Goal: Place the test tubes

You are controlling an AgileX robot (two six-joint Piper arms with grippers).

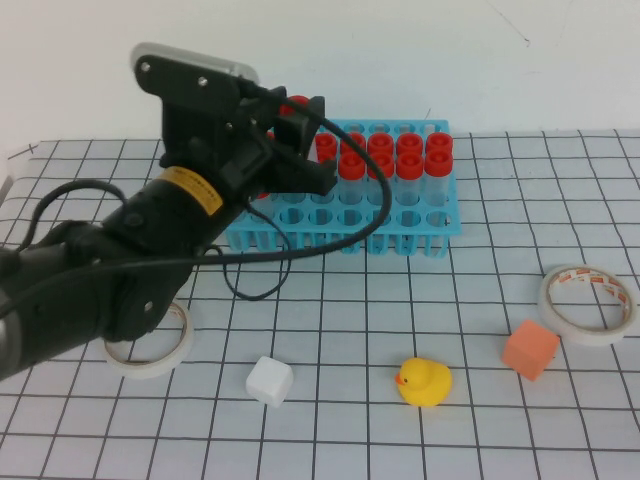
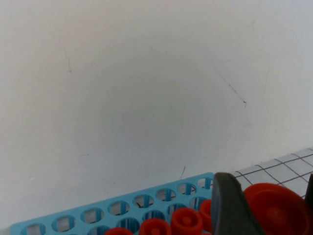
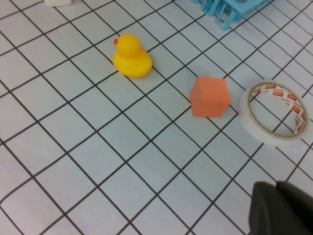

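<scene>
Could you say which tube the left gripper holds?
The red-capped tube in the left gripper, above the rack's left end; the others stand racked. Right gripper shut near the tape.

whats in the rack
Red-capped tubes in middle rows, front holes empty. Left end effector, gripping a tube, hides the rack's left end; right end effector hangs near tape.

left tool (image 1: 303, 140) raised forward, clamping; right tool (image 3: 281, 210) closed, hovering.

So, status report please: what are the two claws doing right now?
Left gripper shut on red-capped test tube, over blue rack. Right gripper shut, low over table. Front holes unfilled, left arm partly blocking.
</scene>
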